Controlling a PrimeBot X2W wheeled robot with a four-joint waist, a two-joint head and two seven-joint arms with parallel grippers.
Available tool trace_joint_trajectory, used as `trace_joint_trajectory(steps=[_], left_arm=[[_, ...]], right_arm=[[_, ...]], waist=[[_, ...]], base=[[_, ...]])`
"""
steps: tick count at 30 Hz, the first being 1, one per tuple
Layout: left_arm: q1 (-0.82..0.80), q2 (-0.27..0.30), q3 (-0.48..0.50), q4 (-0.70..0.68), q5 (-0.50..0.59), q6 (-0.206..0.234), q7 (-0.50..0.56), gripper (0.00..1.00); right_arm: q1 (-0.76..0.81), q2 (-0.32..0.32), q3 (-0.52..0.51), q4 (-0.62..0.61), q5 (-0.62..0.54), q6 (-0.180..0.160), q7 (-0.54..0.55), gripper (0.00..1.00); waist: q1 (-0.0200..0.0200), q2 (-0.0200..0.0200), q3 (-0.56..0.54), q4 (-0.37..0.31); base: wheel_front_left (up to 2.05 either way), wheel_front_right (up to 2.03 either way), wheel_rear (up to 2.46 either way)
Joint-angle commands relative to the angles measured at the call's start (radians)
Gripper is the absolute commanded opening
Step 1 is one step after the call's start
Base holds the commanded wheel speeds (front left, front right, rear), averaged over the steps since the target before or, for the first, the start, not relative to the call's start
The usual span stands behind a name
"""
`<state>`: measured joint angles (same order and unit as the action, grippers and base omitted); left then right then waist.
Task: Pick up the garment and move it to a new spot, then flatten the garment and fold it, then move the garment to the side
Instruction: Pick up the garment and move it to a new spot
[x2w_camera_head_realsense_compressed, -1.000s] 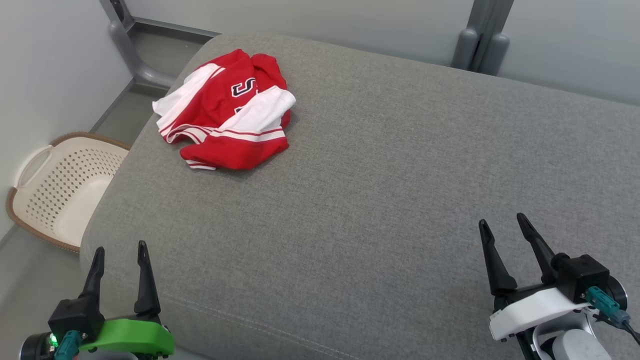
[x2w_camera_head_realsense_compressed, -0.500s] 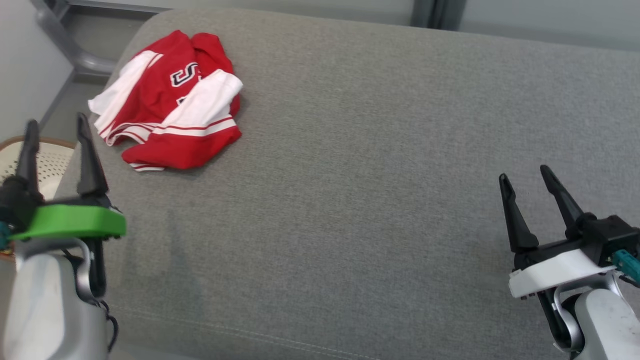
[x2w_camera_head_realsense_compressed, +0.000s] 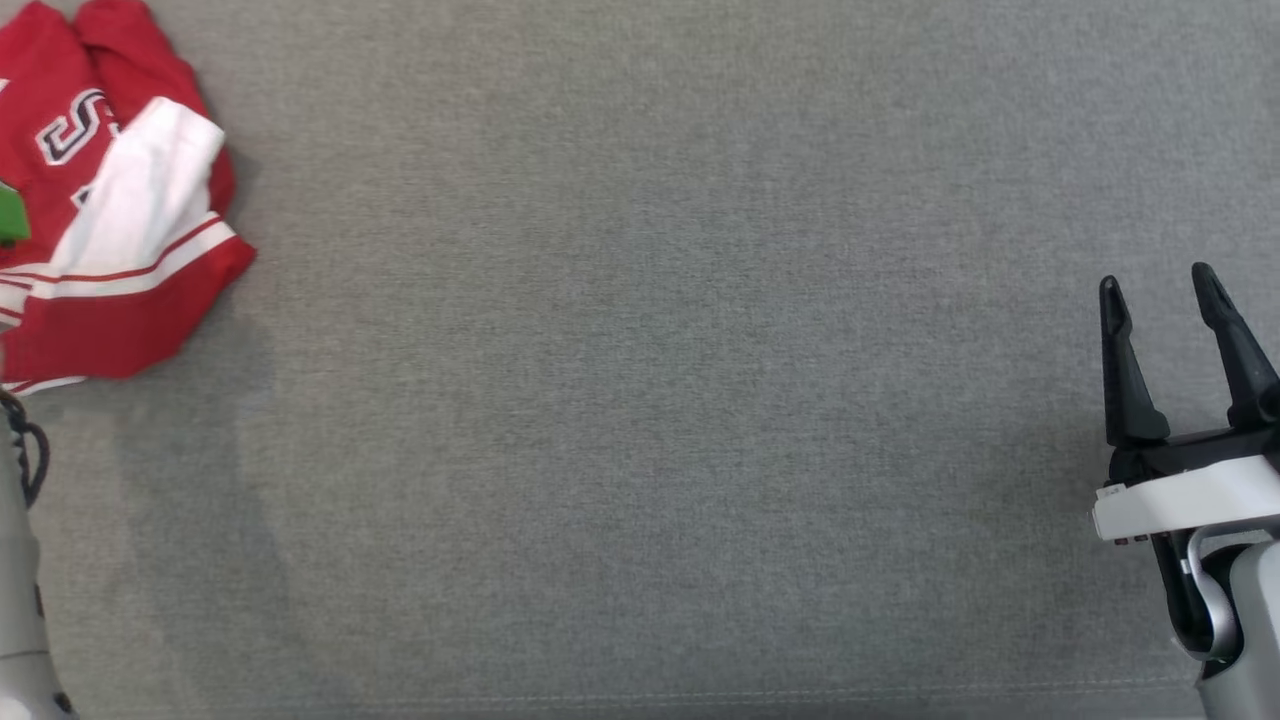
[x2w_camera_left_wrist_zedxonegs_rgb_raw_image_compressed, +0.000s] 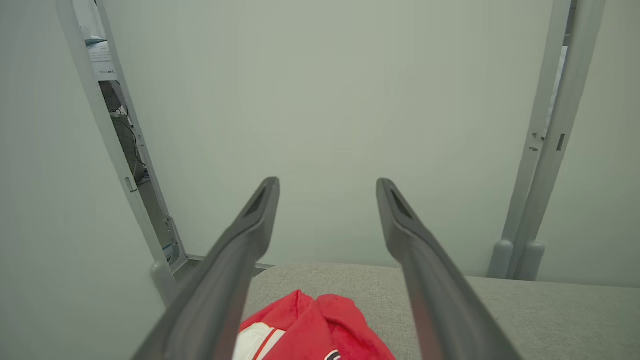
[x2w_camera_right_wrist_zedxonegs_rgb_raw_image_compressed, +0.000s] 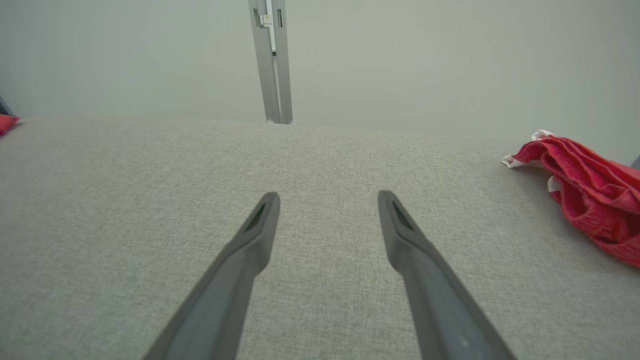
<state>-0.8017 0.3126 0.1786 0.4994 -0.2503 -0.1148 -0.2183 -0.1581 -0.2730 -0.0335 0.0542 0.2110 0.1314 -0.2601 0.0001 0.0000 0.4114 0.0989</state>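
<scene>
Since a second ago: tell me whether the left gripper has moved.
Yes: the left gripper went forward, from the cushion's near edge up to the garment, jaws open.

The garment (x2w_camera_head_realsense_compressed: 110, 320) is cut off by the head view's left edge. The right gripper (x2w_camera_head_realsense_compressed: 1160, 285) mount is cut off at the right edge.

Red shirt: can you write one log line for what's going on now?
garment: crumpled on grey cushion, not picked up | left fingers: open, empty, by garment | right fingers: open, empty, far from garment
</scene>
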Motion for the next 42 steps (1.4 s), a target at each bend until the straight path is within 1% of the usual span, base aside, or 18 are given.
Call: trace_joint_trajectory(steps=[1,4,5,9,15,21,22,23,24,26,29,32,33,34,35,38,42], left_arm=[[-0.036,0.027,0.001,0.031,-0.008,-0.004,0.01,1.0],[-0.08,0.05,-0.003,0.117,-0.022,-0.006,0.047,1.0],[-0.089,0.066,-0.011,0.147,-0.011,-0.007,0.058,1.0],[-0.119,0.086,-0.003,0.259,-0.036,-0.008,0.112,1.0],[-0.142,0.097,0.003,0.41,-0.103,-0.013,0.241,1.0],[-0.138,0.094,-0.004,0.51,-0.155,-0.014,0.359,1.0],[-0.137,0.095,-0.008,0.515,-0.156,-0.015,0.362,0.74],[-0.135,0.097,-0.015,0.519,-0.154,-0.015,0.36,0.02],[-0.132,0.096,-0.023,0.519,-0.149,-0.015,0.354,0.0],[-0.124,0.092,-0.039,0.516,-0.142,-0.016,0.333,0.0],[-0.131,0.097,-0.055,0.49,-0.125,-0.015,0.273,0.0],[-0.141,0.102,-0.067,0.467,-0.108,-0.007,0.214,0.0],[-0.146,0.103,-0.073,0.452,-0.102,-0.007,0.194,0.0],[-0.152,0.105,-0.076,0.441,-0.097,-0.004,0.18,0.0],[-0.153,0.108,-0.083,0.428,-0.088,-0.002,0.165,0.0],[-0.166,0.103,-0.102,0.375,-0.075,-0.002,0.129,0.0],[-0.183,0.088,-0.134,0.285,-0.067,-0.006,0.108,0.0]], right_arm=[[-0.003,0.0,-0.005,-0.013,-0.006,-0.001,-0.005,1.0],[-0.008,-0.003,-0.014,-0.026,-0.01,-0.001,-0.005,1.0],[-0.009,-0.003,-0.017,-0.032,-0.012,-0.001,-0.005,1.0],[-0.025,-0.009,-0.021,-0.041,-0.015,-0.001,-0.006,1.0],[-0.038,-0.007,-0.013,-0.047,-0.022,-0.001,-0.006,1.0],[-0.048,-0.015,-0.002,-0.041,-0.018,-0.001,-0.006,1.0],[-0.051,-0.016,0.001,-0.037,-0.018,-0.001,-0.006,1.0],[-0.053,-0.016,0.005,-0.033,-0.017,-0.001,-0.006,1.0],[-0.055,-0.017,0.009,-0.028,-0.017,-0.001,-0.006,1.0],[-0.059,-0.018,0.018,-0.015,-0.018,-0.001,-0.006,1.0],[-0.069,-0.018,0.03,0.009,-0.022,-0.001,-0.006,1.0],[-0.069,-0.004,0.033,0.04,-0.028,-0.001,-0.002,1.0],[-0.064,0.008,0.026,0.042,0.007,-0.001,-0.004,1.0],[-0.061,0.002,0.039,0.041,0.016,-0.001,-0.005,1.0],[-0.052,0.022,0.01,0.04,0.007,-0.003,-0.005,1.0],[-0.034,0.058,0.006,0.025,-0.012,-0.001,-0.005,1.0],[-0.027,0.088,0.015,0.025,-0.029,-0.001,-0.006,1.0]], waist=[[-0.0001,0.0,0.118,-0.109],[-0.0001,0.0,0.142,-0.116],[-0.0001,0.0,0.15,-0.117],[-0.0001,0.0,0.171,-0.114],[-0.0001,0.0,0.183,-0.108],[-0.0001,0.0,0.18,-0.11],[-0.0001,0.0,0.177,-0.111],[-0.0001,0.0,0.173,-0.112],[-0.0001,0.0,0.169,-0.113],[-0.0001,0.0,0.157,-0.115],[-0.0001,0.0,0.134,-0.117],[-0.0001,0.0,0.102,-0.118],[-0.0001,0.0,0.09,-0.118],[-0.0001,0.0,0.081,-0.117],[-0.0001,0.0,0.066,-0.12],[-0.0001,0.0,0.027,-0.123],[-0.0001,0.0,-0.02,-0.134]], base=[[0.0,0.0,0.0],[0.0,0.0,0.0],[0.0,0.0,0.0],[0.0,0.0,0.0],[0.0,0.0,0.0],[0.0,0.0,0.0],[0.0,0.0,0.0],[0.0,0.0,0.0],[0.0,0.0,0.0],[0.0,0.0,0.0],[0.0,0.0,0.0],[0.0,0.0,0.0],[0.0,0.0,0.0],[0.0,0.0,0.0],[0.0,0.0,0.0],[0.0,0.0,0.0],[0.0,0.0,0.0]])
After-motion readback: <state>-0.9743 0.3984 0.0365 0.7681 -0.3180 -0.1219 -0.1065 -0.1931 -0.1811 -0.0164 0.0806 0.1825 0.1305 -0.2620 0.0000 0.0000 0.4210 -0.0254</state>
